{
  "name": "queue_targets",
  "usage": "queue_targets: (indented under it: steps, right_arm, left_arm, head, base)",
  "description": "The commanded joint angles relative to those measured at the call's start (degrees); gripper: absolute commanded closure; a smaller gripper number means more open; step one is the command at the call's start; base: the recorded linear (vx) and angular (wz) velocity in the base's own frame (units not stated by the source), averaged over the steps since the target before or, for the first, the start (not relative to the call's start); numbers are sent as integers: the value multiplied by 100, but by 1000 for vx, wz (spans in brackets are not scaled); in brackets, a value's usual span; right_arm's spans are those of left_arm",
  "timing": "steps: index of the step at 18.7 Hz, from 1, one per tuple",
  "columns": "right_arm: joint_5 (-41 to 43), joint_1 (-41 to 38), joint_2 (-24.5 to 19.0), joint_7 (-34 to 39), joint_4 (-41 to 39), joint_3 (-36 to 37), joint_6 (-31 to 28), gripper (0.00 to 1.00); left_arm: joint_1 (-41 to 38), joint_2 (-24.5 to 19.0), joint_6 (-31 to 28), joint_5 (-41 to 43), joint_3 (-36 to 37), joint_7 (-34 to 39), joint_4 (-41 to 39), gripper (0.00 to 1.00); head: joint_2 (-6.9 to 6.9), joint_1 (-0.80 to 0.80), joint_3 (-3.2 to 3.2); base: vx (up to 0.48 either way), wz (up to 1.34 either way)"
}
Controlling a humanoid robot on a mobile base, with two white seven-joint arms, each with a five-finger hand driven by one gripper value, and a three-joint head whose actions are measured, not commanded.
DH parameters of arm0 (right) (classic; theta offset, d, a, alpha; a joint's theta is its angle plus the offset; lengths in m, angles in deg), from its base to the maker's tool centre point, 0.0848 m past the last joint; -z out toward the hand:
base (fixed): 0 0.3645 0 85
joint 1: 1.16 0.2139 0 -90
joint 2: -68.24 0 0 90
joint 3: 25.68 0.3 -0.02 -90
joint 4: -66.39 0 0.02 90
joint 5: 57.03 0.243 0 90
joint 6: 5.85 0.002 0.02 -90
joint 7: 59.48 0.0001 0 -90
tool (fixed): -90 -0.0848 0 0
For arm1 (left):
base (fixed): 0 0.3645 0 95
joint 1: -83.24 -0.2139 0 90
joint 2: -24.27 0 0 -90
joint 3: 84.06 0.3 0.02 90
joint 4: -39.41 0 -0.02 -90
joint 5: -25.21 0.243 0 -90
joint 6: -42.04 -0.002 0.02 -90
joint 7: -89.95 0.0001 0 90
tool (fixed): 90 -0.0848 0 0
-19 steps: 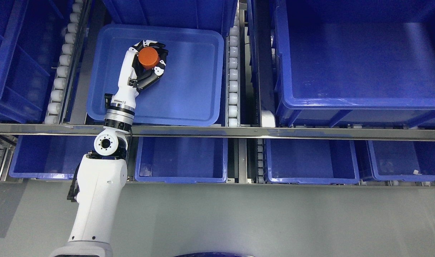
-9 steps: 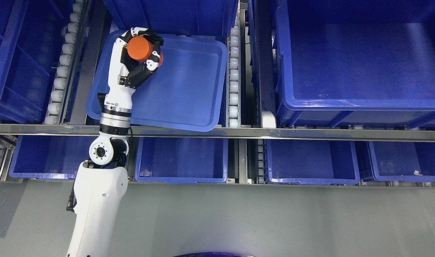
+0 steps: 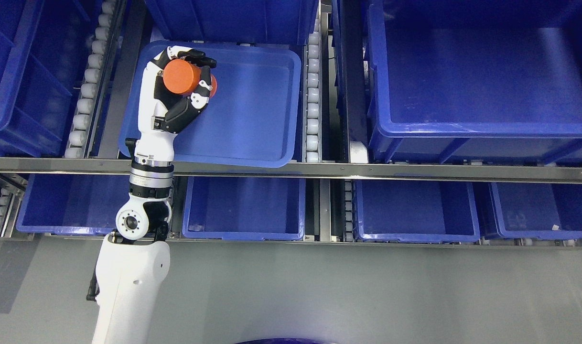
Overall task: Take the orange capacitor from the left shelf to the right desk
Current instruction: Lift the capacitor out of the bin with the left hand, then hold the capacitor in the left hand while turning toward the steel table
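My left hand [image 3: 186, 79] is shut on the orange capacitor [image 3: 181, 76], a short orange cylinder. It holds it lifted above the upper left part of a shallow blue tray [image 3: 253, 110] on the shelf. The black and white fingers [image 3: 200, 93] wrap around the cylinder's sides. The white left arm comes up from the bottom left across the shelf's metal rail [image 3: 319, 169]. The right arm is out of view.
Deep blue bins stand all around: a large one [image 3: 477, 81] at the upper right, one at the far left [image 3: 14, 81], several in the lower row [image 3: 243, 208]. White roller tracks [image 3: 312, 95] run between the bins. Grey floor [image 3: 319, 291] lies below the shelf.
My left hand has lifted the capacitor and pulled it left and nearer to me. The tray tilted and shifted as the capacitor rose. The whole picture has shifted a little.
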Motion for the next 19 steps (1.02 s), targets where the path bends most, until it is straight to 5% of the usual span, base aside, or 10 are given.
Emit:
queue_targets:
  steps: [1,19]
  right_arm:
    - [0,-194,100,0,-132,62,1,0]
    - [0,-194,100,8,-132,70,1,0]
  left_arm:
    - [-132,-100,3,-30,85,18,-512,99]
    - [-378,-100,-32,-30,50,0,-486,96]
  head:
    - [0,0,0]
    - [0,0,0]
  base:
    - [-65,-4]
    - [-119,-125]
